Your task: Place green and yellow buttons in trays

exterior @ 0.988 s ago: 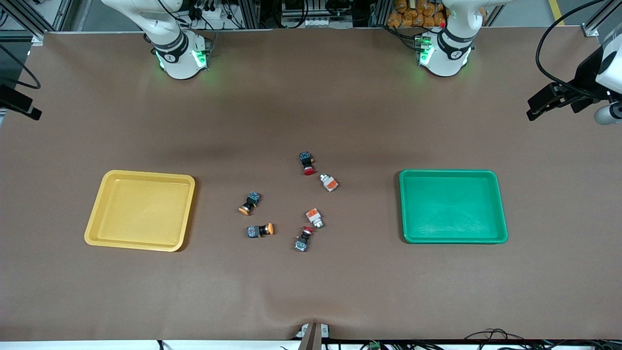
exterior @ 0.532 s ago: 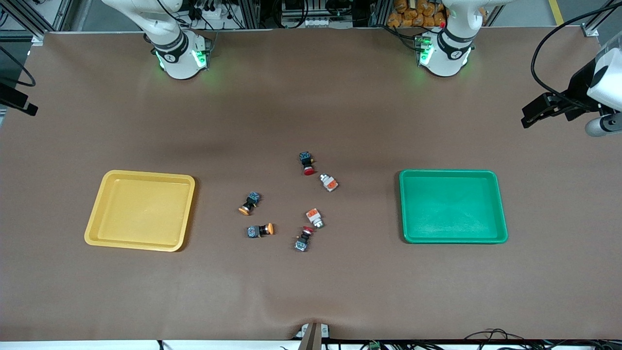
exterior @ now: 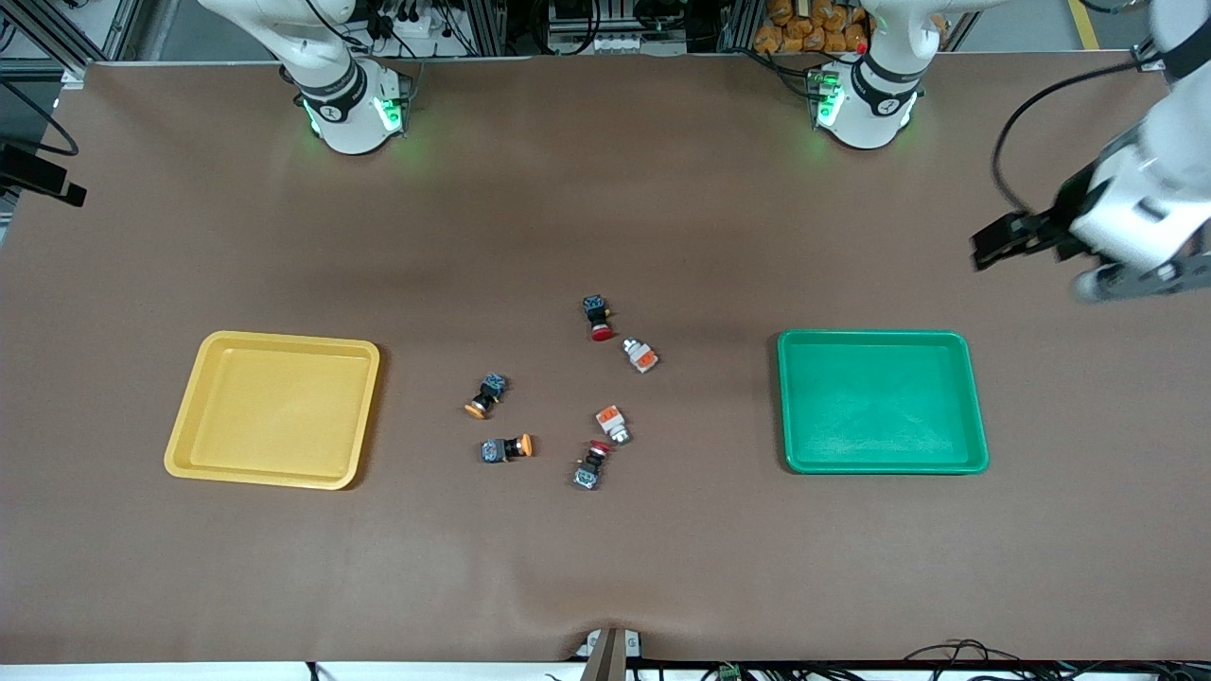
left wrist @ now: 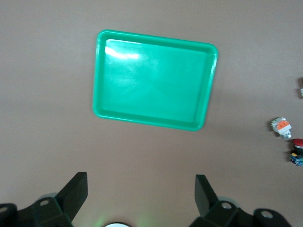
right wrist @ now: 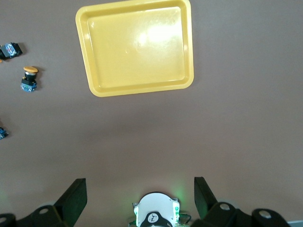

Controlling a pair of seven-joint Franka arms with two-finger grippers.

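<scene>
Buttons [exterior: 499, 448] are lying between yellow tray [exterior: 189, 445] and green tray [exterior: 979, 402]; light, rigid, likely best pinched across bodies. Left gripper [left wrist: 140, 198] and right gripper [right wrist: 140, 196] are being held wide, empty.

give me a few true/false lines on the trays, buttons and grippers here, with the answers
1. Both trays hold no buttons. True: the yellow tray and green tray are bare inside.
2. A red-capped switch lies in the green tray. False: both red-capped switches lie on the table between the trays.
3. The left gripper is open, holding nothing. True.
4. The right gripper is shut on a yellow-capped button. False: it is open and holds nothing; both yellow-capped buttons lie on the table.
5. The two silver buttons lie closer to the green tray than the yellow-capped ones do. True.
</scene>
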